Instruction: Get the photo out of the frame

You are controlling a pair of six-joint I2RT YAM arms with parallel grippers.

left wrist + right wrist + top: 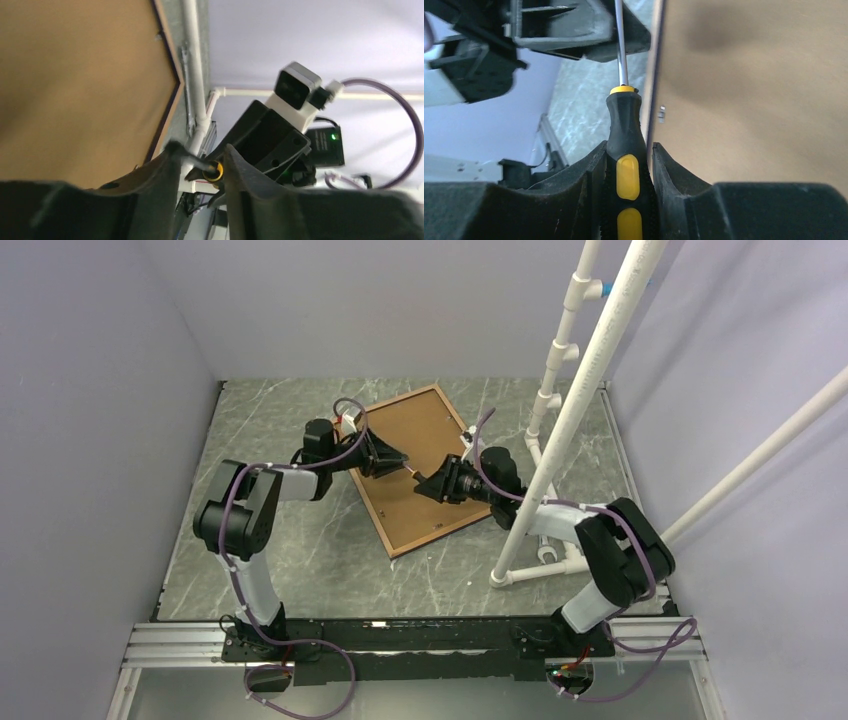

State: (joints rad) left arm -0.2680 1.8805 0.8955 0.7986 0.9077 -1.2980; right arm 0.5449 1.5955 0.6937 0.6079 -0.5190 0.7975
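Observation:
The frame (395,400) lies face down and slanted on the marble table; its brown back (420,515) faces up, with a thin dark rim. The photo is hidden under that back. My right gripper (428,486) hovers over the back and is shut on a black-and-yellow screwdriver (624,135) by its handle. The bare steel shaft points at my left gripper (398,462). In the left wrist view my left gripper (200,150) is open; the shaft runs between its fingers and its tip touches the left one. The brown back also fills the left part of the left wrist view (75,75) and the right part of the right wrist view (749,75).
A white PVC pipe stand (560,440) rises right of the frame, close beside my right arm. A small metal tab (662,114) sits at the back's edge. Plain walls close the table on the left, far and right sides.

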